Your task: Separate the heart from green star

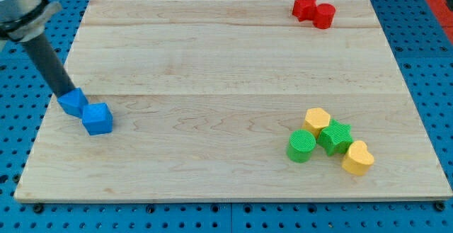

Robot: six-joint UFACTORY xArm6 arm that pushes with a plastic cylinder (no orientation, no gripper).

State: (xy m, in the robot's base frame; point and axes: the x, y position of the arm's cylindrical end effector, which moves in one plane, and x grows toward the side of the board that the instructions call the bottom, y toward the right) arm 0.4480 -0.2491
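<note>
A yellow heart [357, 157] lies near the board's lower right, touching the green star [335, 137] on the star's lower right side. A green cylinder [301, 146] touches the star's left side and a yellow hexagon [317, 120] touches its upper left. My tip [68, 93] is far off at the view's left, resting against the upper edge of a blue block [73, 102]. A blue cube [98, 118] sits just to the lower right of that block.
A red star [304, 6] and a red cylinder [324, 15] sit together near the board's top right edge. The wooden board [212, 70] lies on a blue perforated table.
</note>
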